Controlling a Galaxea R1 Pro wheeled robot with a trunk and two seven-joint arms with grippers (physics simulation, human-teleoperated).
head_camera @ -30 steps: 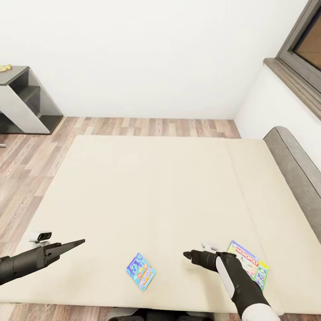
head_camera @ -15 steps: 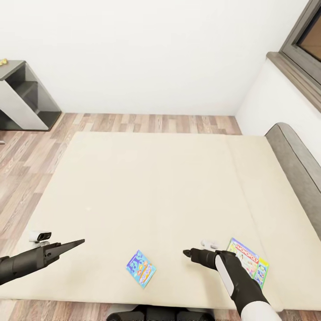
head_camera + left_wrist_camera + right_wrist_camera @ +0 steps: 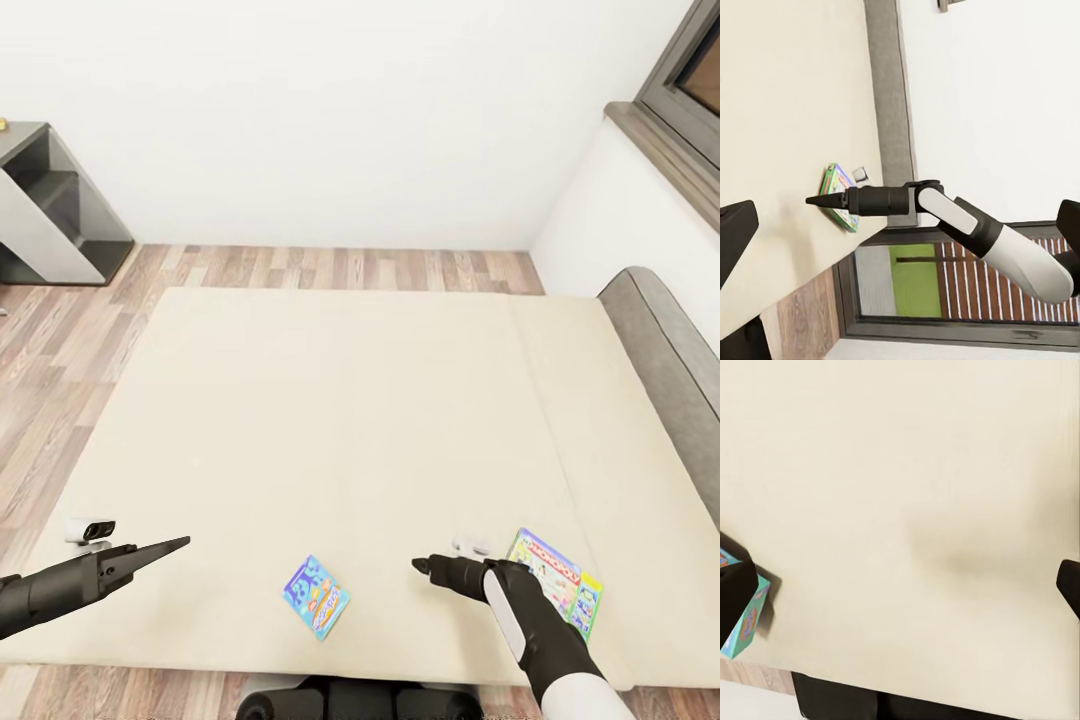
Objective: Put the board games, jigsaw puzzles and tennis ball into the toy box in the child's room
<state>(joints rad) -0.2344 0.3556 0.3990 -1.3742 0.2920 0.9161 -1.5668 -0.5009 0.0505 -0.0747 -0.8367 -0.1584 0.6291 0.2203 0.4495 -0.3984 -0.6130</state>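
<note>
Two board games lie near the front edge of the cream bed (image 3: 350,420). The blue one with colourful lettering (image 3: 316,596) sits between my arms and also shows in the right wrist view (image 3: 742,622). The Monopoly carton (image 3: 550,570) lies to the right, partly under my right forearm, and the left wrist view catches it too (image 3: 840,196). My left gripper (image 3: 180,545) hovers over the bed's left front corner, its fingers (image 3: 735,232) apart and empty. My right gripper (image 3: 418,567) points left between the two cartons, its fingers (image 3: 735,592) apart with nothing between them. The table, toy box, puzzles and ball are out of view.
A dark grey shelf unit (image 3: 50,210) stands at the far left against the white wall. Wood-plank floor (image 3: 340,268) runs behind and left of the bed. A grey headboard (image 3: 670,350) borders the bed's right side under a window (image 3: 690,90). My base (image 3: 350,700) touches the bed's front edge.
The whole picture has shifted as the camera moved: the shelf slid toward the left edge and more of the bed's front edge shows. Both arms hold their pose; the cartons lie still.
</note>
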